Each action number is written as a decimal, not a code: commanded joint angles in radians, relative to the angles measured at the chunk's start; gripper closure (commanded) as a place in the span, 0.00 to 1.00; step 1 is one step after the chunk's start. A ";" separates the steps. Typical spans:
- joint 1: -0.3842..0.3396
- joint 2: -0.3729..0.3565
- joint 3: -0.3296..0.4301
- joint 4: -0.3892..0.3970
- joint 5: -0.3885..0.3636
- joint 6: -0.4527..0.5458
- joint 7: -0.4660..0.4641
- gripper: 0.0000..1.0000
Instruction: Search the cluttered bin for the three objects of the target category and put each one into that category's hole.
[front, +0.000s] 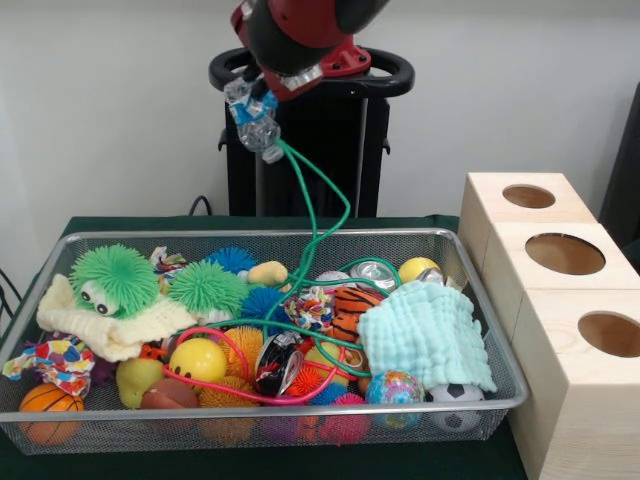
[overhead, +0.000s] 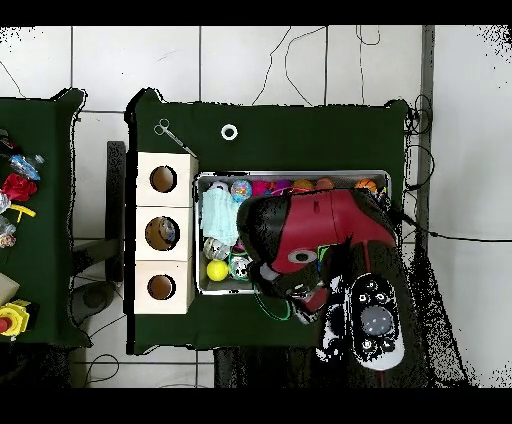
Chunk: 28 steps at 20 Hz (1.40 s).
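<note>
The silvery wire mesh bin (front: 120, 237) sits on the green table, full of toys. My gripper (front: 258, 122) is high above the bin's far edge, in front of the pedestal. It is shut on a clear plastic bottle with a blue label (front: 322, 215). A green cord hangs down from it in a long loop and runs in among the toys, tangled with a pink cord (front: 240, 393). Three pale wooden boxes stand to the right, each with a round hole (front: 565, 253). In the overhead view my arm (overhead: 320, 225) covers most of the bin (overhead: 200, 180) and hides the gripper.
The bin holds a green fuzzy toy with eyes (front: 113, 278), a yellow smiley ball (front: 197, 358), a small basketball (front: 45, 408), a pale teal cloth (front: 425, 335), a soccer ball (front: 455, 395), a can (front: 372, 272) and a cream knit cloth (front: 100, 325). A white ring (overhead: 229, 131) lies on the table.
</note>
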 joint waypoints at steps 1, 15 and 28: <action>0.040 0.086 -0.092 -0.139 -0.123 0.157 0.148 1.00; 0.147 0.121 -0.253 -0.265 -0.277 0.314 0.113 1.00; 0.052 0.006 -0.169 -0.094 0.190 -0.209 0.225 1.00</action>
